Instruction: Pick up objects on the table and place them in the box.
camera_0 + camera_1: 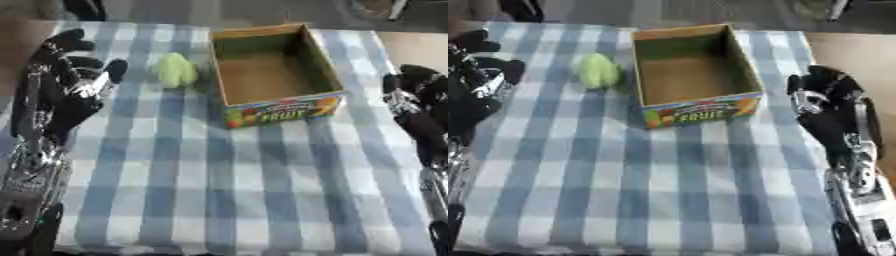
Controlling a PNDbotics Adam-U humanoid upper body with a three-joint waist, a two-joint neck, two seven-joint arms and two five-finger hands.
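L hand (74,80) open, fingers spread, empty, near table's left edge. Green obj (175,70) toward far edge, just left of box (328,70). R hand (820,97) curled, empty. Risk: obj close to box wall, fingers could shove box.

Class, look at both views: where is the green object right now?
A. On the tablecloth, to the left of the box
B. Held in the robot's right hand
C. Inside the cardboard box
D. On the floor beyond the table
A: the green object lies on the checked tablecloth just left of the empty cardboard box, with neither hand touching it.
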